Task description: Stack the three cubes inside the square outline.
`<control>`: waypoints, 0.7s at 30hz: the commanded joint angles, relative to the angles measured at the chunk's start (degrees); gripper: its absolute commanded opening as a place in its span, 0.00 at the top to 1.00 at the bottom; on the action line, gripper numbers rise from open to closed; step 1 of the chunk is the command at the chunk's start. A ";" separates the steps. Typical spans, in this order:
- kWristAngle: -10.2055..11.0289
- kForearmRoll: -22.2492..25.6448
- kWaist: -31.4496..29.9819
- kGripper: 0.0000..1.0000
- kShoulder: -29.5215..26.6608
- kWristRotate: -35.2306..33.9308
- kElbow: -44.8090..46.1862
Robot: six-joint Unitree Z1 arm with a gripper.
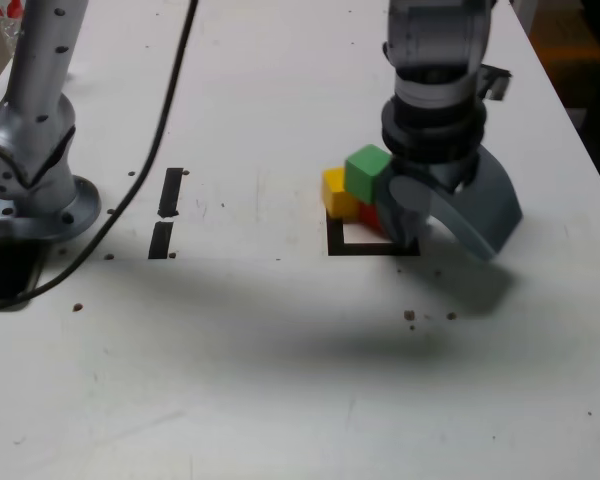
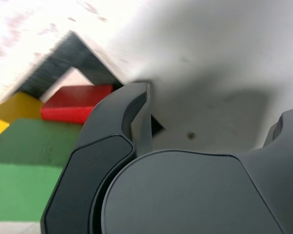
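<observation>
At the black square outline (image 1: pixel 368 247) (image 2: pixel 71 53) the red cube (image 1: pixel 371 215) (image 2: pixel 75 104) and the yellow cube (image 1: pixel 336 192) (image 2: pixel 12 109) sit side by side, the yellow one on the outline's left edge. The green cube (image 1: pixel 367 172) (image 2: pixel 24 168) rests on top of them. My gripper (image 1: pixel 446 233) (image 2: pixel 210 122) stands open just to the exterior view's right of the pile. One finger (image 1: pixel 404 212) (image 2: pixel 132 114) is close beside the red and green cubes, and I cannot tell if it touches them. Only bare table shows between the jaws.
The arm's base (image 1: pixel 35 160) stands at the exterior view's left, with a black cable (image 1: pixel 150 150) running past it. Two short black strips (image 1: pixel 166 215) lie left of the outline. Small crumbs (image 1: pixel 410 316) dot the table. The table's edge (image 1: pixel 580 130) runs along the right.
</observation>
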 commanded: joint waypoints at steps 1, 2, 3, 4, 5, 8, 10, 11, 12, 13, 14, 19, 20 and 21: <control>-0.04 -0.25 0.66 0.07 -1.07 0.18 0.72; -0.05 -0.39 1.22 0.07 -1.41 0.34 1.34; -0.05 -0.54 1.90 0.07 -1.84 0.56 2.08; -0.05 -0.67 2.58 0.07 -2.29 0.82 2.78; -0.06 -0.74 2.98 0.07 -2.56 1.00 3.17; -0.06 -0.94 4.92 0.07 -3.85 2.03 4.90; -0.06 -0.97 5.84 0.07 -4.40 2.52 5.64; -0.06 -0.97 6.33 0.07 -4.68 2.78 6.02; -0.04 -0.97 6.85 0.07 -4.96 3.04 6.42; -0.03 -0.97 7.39 0.07 -5.25 3.32 6.84; -0.02 -0.97 7.95 0.07 -5.56 3.59 7.29; 0.69 -0.76 13.05 0.07 -7.93 5.15 11.59; 0.79 -0.71 13.73 0.07 -8.19 5.41 12.14; 0.83 -0.68 14.18 0.07 -8.38 5.60 12.51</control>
